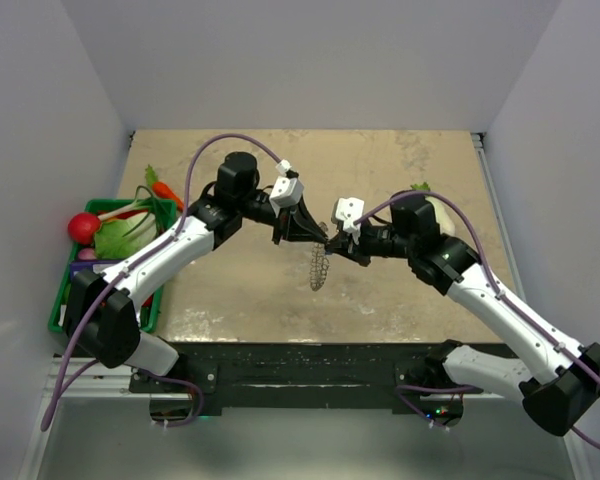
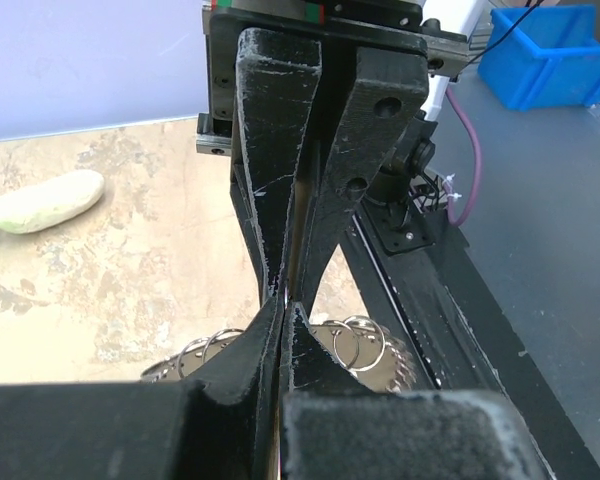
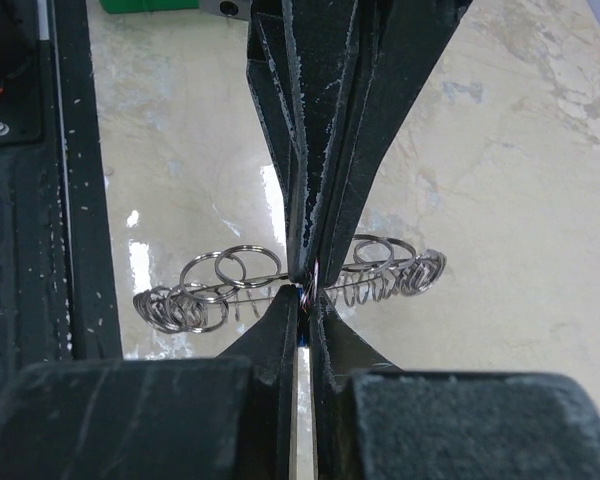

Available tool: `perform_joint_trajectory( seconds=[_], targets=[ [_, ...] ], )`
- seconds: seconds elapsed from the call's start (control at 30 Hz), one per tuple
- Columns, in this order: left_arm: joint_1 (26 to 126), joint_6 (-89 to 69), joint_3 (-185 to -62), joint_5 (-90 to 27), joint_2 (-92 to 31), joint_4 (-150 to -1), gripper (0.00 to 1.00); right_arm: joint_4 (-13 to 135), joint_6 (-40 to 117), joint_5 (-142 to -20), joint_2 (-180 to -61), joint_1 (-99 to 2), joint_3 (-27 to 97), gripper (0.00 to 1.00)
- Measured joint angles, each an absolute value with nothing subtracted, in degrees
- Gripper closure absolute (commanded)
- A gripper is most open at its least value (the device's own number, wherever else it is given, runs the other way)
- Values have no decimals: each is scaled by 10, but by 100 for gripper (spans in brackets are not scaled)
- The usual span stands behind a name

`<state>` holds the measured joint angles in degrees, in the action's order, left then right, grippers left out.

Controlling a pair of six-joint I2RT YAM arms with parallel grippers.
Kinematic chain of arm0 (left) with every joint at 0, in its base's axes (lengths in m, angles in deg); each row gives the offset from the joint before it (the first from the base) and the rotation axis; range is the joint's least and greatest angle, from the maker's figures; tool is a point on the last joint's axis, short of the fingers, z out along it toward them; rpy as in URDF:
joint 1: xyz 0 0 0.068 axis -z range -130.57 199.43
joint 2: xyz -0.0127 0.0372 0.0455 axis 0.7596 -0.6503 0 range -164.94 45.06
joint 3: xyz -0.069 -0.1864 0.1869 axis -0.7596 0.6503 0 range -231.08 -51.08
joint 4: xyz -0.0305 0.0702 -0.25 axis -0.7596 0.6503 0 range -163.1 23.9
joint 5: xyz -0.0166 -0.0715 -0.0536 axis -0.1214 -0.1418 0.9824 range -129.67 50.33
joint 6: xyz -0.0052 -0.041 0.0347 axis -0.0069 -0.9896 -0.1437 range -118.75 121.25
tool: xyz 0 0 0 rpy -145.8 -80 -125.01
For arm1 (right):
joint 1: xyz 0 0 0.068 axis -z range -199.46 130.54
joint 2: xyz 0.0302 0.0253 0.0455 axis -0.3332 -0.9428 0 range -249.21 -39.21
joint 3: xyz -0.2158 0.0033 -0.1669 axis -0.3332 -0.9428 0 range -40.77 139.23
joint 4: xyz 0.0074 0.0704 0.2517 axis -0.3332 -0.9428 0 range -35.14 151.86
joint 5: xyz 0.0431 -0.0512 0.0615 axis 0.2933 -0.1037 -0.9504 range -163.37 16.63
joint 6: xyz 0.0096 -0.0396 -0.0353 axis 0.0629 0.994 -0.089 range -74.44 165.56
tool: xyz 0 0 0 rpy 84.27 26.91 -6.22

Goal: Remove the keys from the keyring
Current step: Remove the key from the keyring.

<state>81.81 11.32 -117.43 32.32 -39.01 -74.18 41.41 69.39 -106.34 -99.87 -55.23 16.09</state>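
Note:
The keyring [image 1: 319, 268], a grey coiled loop strung with small split rings, hangs above the middle of the table just under the point where my two grippers meet tip to tip. My left gripper [image 1: 318, 236] comes in from the left and is shut on the top of the loop; in its wrist view [image 2: 283, 315] the rings [image 2: 365, 345] show behind the fingers. My right gripper [image 1: 334, 245] is shut too [image 3: 302, 305], with a sliver of the blue-headed key [image 3: 301, 339] pinched between its tips. The coil [image 3: 380, 280] runs sideways behind them.
A green basket [image 1: 60, 300] of vegetables stands at the table's left edge. A white radish [image 2: 48, 200] lies on the table at the right, under my right arm. A blue bin [image 2: 550, 50] sits off the table. White walls enclose the sides.

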Motion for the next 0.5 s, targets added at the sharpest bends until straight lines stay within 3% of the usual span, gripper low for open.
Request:
perform_joint_trajectory(
  seconds=[0.5],
  targets=[
    [814,81,-1161,279,-389,-791,100,379,753,-963,-988,-563,193,100]
  ],
)
